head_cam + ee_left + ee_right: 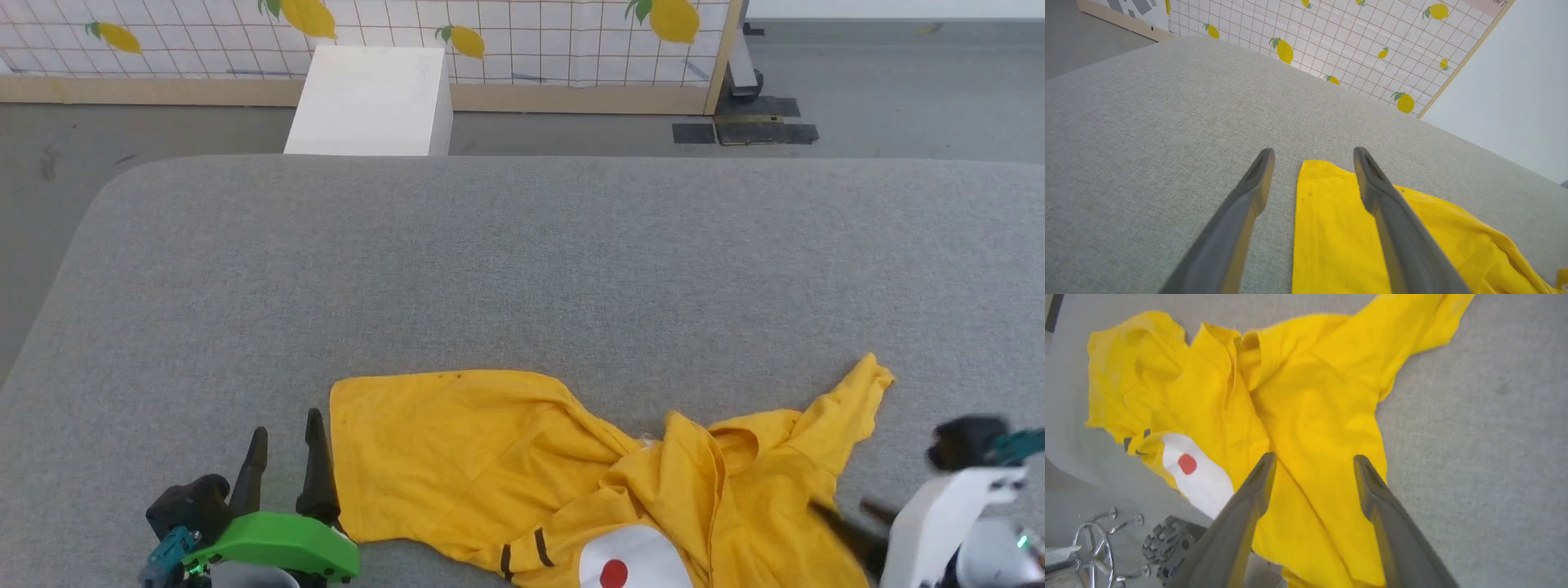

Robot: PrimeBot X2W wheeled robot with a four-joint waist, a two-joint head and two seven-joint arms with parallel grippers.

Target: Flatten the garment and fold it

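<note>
The garment (pixel 506 441), a bright yellow T-shirt, lies crumpled along the near edge of the grey table (pixel 522 245). Its white patch with a red dot (pixel 614 572) and black stripes show at the front. My left gripper (pixel 286 425) stands open just left of the shirt's left hem. In the left wrist view the left gripper (pixel 1313 151) straddles a flat corner of the garment (pixel 1331 237). My right gripper (pixel 853 516) is blurred at the shirt's right end. In the right wrist view the right gripper (pixel 1314 457) is open above bunched folds of the garment (pixel 1310 408), gripping nothing.
A white box (pixel 371 102) stands on the floor beyond the table, before a lemon-printed screen (pixel 531 41). The wide far part of the table is bare grey fabric. The shirt's front drapes over the near edge, above the robot's base wheels (pixel 1094 547).
</note>
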